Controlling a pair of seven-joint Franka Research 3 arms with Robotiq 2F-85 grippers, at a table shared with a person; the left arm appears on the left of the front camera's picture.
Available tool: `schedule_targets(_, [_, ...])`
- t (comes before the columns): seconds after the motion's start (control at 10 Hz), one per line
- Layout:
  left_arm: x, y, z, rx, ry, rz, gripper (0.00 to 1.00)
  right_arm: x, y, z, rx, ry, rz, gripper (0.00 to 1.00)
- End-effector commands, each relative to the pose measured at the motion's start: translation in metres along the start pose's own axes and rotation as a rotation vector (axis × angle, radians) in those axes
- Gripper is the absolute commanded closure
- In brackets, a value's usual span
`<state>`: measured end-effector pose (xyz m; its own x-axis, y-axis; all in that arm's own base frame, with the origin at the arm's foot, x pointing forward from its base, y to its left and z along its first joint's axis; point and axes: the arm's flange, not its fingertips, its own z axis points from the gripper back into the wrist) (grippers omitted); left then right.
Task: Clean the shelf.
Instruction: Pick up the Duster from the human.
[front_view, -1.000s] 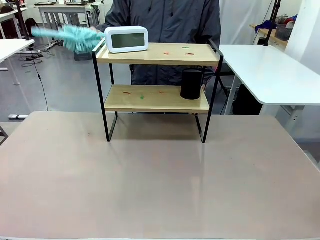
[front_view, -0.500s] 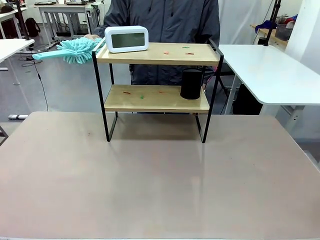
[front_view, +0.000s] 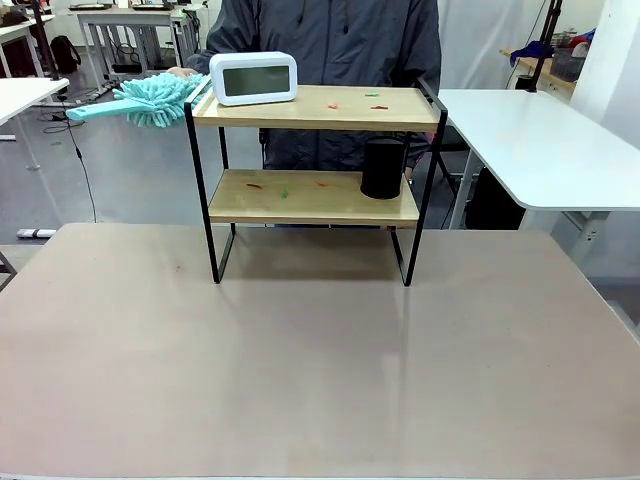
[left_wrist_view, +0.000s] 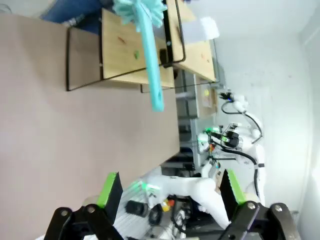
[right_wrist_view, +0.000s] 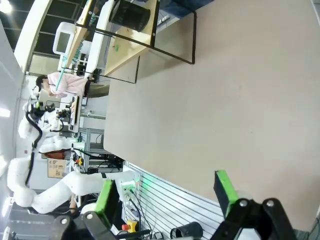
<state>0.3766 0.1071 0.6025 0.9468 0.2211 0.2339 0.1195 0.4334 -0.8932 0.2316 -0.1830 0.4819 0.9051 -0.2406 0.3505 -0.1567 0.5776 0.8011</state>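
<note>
Big change is on the person's side: a second ago the duster (front_view: 150, 98) was a blur swinging up left of the shelf (front_view: 310, 118); for the last half second it has sat steady, fluffy head just beside the shelf's top-left corner, handle sticking out towards our left. We read that as an offer – the tool is ready to be taken and no cleaning has begun.

Largest to smallest:
- tan tabletop (front_view: 320, 360): the shelf stands at its far edge, centred, upright, not moved
- person (front_view: 330, 40) directly behind the shelf, one hand (front_view: 182, 73) at the duster head
- duster also shows in the left wrist view, handle end pointing roughly our way
- white clock (front_view: 253, 78) on the top board, left end, close to the duster head
- black cylinder (front_view: 382, 168) on the lower board, right end
- small orange and green scraps (front_view: 332, 104) on both boards – the mess to clear

Left gripper (left_wrist_view: 170, 192) and right gripper (right_wrist_view: 165, 197): jaws wide apart, nothing between the pads, both back on our side and well apart from the shelf.

In the way: the clock sits on the top board with the scraps to its right, and the cylinder blocks the right end of the lower one. We'd expect to sweep around them or have them lifted. The side rails and the low gap under the top board will likely cramp the duster's angle – the lower tier looks the harder pass
</note>
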Motion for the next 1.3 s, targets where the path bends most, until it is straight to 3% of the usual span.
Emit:
schedule_targets(0.0, [0.057,0.006,-0.026,0.029,0.081,0.096,0.0,0.003,0.001,0.001,0.024,-0.013,0.026,0.0])
schedule_targets(0.2, [0.079,0.016,-0.081,0.02,0.199,0.131,0.0,0.003,0.001,0.001,0.024,-0.013,0.026,0.0])
schedule_targets(0.4, [0.086,0.028,-0.11,-0.037,0.197,0.163,0.0,0.003,0.001,0.001,0.024,-0.013,0.026,0.0])
schedule_targets(0.8, [0.092,0.038,-0.108,-0.045,0.161,0.197,0.0,0.003,0.001,0.001,0.024,-0.013,0.026,0.0])
schedule_targets(0.9, [0.091,0.039,-0.108,-0.062,0.159,0.179,0.58,0.003,0.001,0.001,0.024,-0.013,0.026,0.0])
schedule_targets(1.0, [0.089,0.037,-0.111,-0.075,0.148,0.171,0.58,0.003,0.001,0.001,0.024,-0.013,0.026,0.0])
schedule_targets(1.1, [0.087,0.036,-0.113,-0.078,0.147,0.164,1.0,0.003,0.001,0.001,0.024,-0.013,0.026,0.0])
schedule_targets(1.2, [0.086,0.035,-0.115,-0.087,0.139,0.164,0.63,0.003,0.001,0.001,0.024,-0.013,0.026,0.0])
